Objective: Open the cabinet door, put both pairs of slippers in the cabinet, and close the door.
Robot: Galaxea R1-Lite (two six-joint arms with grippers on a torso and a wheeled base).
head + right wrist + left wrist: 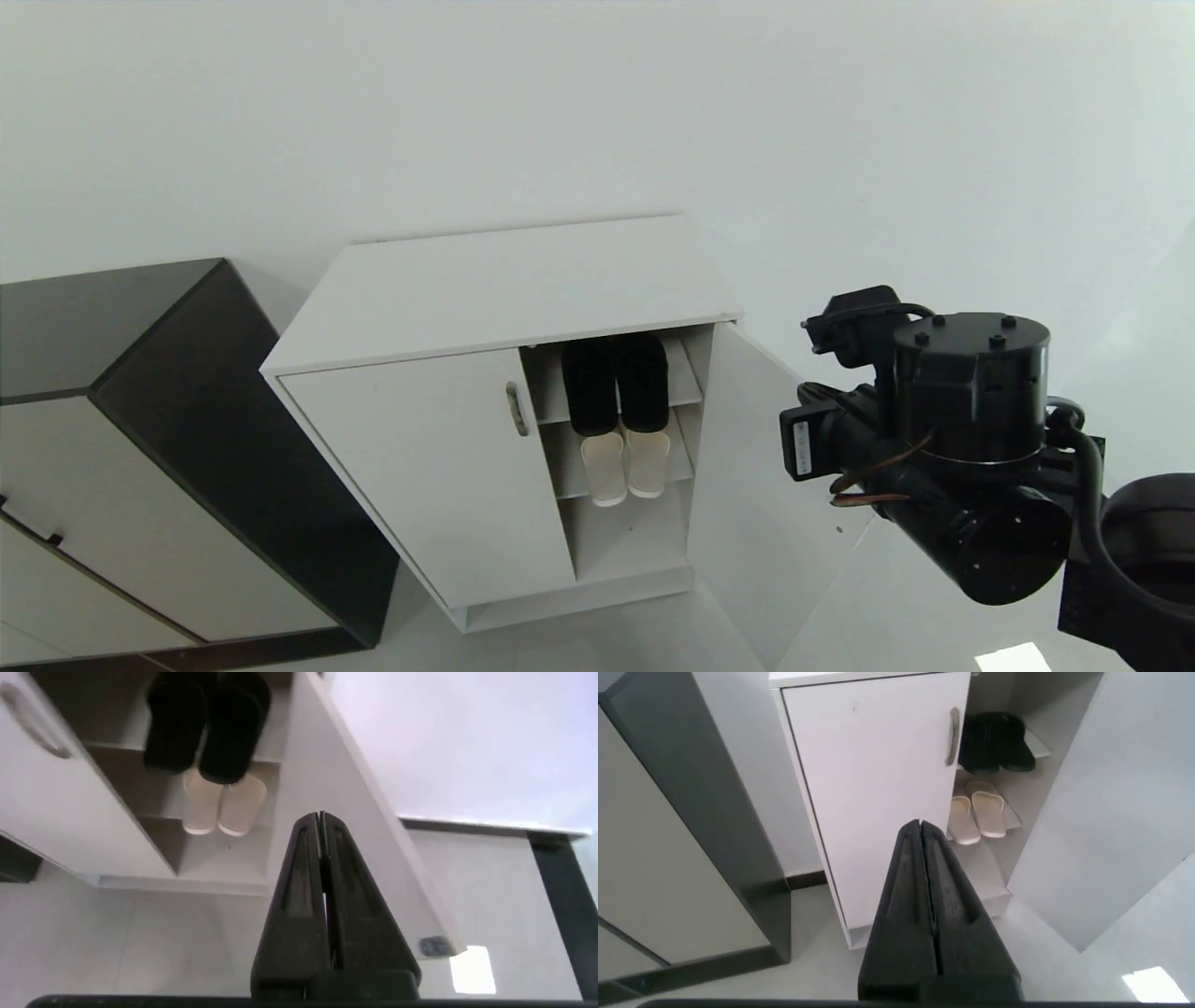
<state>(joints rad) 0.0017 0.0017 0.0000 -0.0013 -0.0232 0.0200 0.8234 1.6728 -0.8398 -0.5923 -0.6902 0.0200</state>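
Note:
The white cabinet [504, 289] stands against the wall with its right door [756, 485] swung open and its left door [420, 467] closed. A pair of black slippers [616, 383] lies on the upper shelf and a pair of white slippers [625, 465] on the shelf below. My left gripper [921, 826] is shut and holds nothing; it is in front of the closed left door, apart from it. My right gripper [320, 817] is shut and holds nothing, near the open door [341, 775], back from the black slippers [206, 723] and white slippers [220, 803]. My right arm [934, 439] hangs right of the cabinet.
A dark cabinet [140, 420] with pale fronts stands close on the left of the white one. The metal handle [516, 409] sits at the closed door's inner edge. Bare light floor [607, 644] lies in front, and the cabinet's bottom compartment [625, 537] holds nothing.

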